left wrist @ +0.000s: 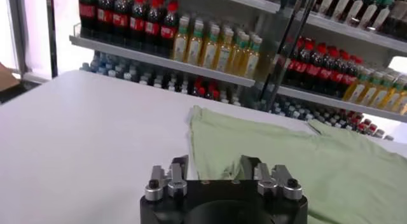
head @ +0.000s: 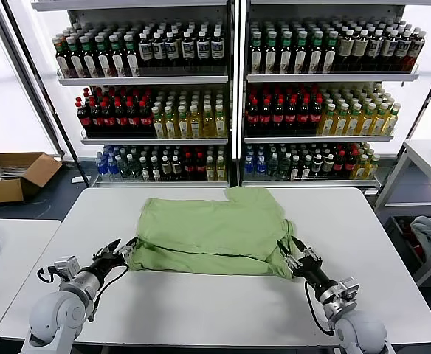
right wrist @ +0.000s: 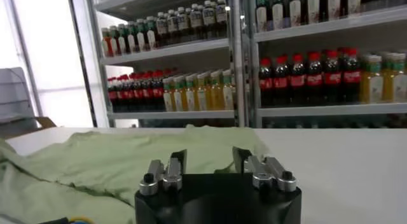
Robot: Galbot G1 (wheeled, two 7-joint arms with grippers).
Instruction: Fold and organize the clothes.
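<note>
Both arms frame the near edge of the head view, one at each lower corner, with a single white desk (head: 201, 310) spanning between them. On the desk lies one light green T-shirt (head: 215, 232), already folded over on itself into a roughly rectangular stack, one sleeve projecting toward the far edge. No second garment is visible on this desk.

Left gripper (head: 119, 251): positioned at the shirt's near left corner, just beside or touching the fabric edge. Jaws stand spread in the left wrist view, with the shirt's edge lying ahead of them.

Right gripper (head: 293, 254): positioned at the near right corner, where the cloth bunches slightly around it. Jaws stand spread in the right wrist view; nothing is pinched between them.

The symmetric placement, one gripper per near corner, suits a two-handed fold: both corners can be lifted together so the hem stays straight. Judged from the layout, the step in hand is either a release after a fold or the approach for the next one.

Behind the desk stand two shelving units (head: 238, 88), each with three visible tiers of bottles. One cardboard box (head: 12, 175) sits on the floor at far left.
</note>
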